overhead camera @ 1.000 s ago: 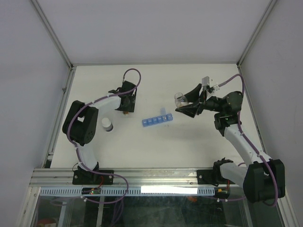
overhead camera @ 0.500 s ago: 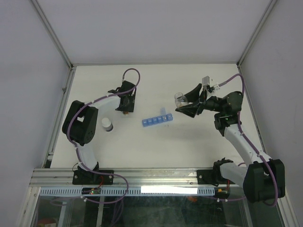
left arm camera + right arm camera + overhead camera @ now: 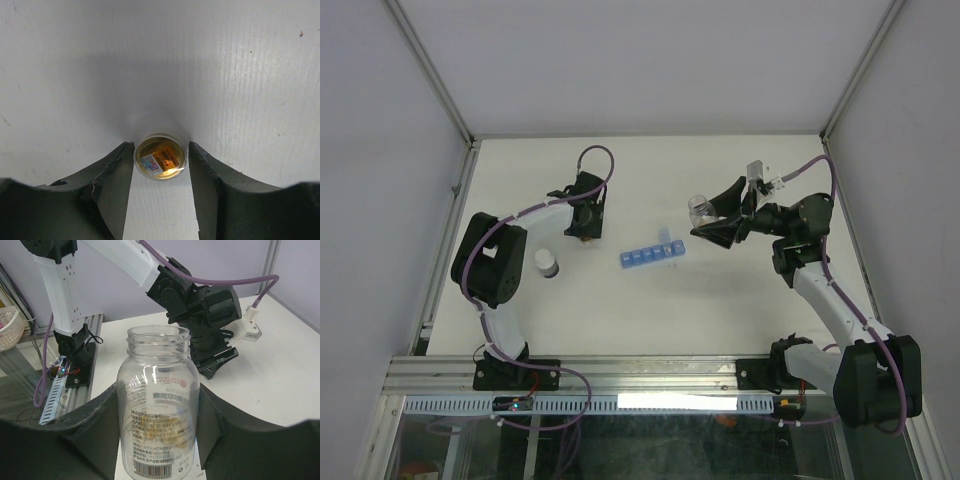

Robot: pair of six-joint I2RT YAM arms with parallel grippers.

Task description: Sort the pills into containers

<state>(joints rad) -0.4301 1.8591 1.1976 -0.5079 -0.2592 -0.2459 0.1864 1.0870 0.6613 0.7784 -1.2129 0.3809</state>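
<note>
- The table (image 3: 740,300) carried everything, with my two arms reaching in from the near edge.
- My right gripper (image 3: 705,212) was closed on the clear bottle (image 3: 159,405). It held the bottle uncapped and off the table, just right of the blue strip of compartments (image 3: 652,253) at mid-table.
- To pour well, I judged I should bring the mouth directly over one compartment, tip slowly, and stop after a few pills.
- My left gripper (image 3: 160,150) was down on the far-left table. Its jaws were partly open, close on either side of a small round vessel (image 3: 160,161) with orange-tan inside. Whether they pinched it I could not tell.
- A white-grey cap (image 3: 546,264) stood near the left arm.
- I could make out no single pill anywhere.
- Compared with a second earlier, my left gripper's jaws had closed a little.
</note>
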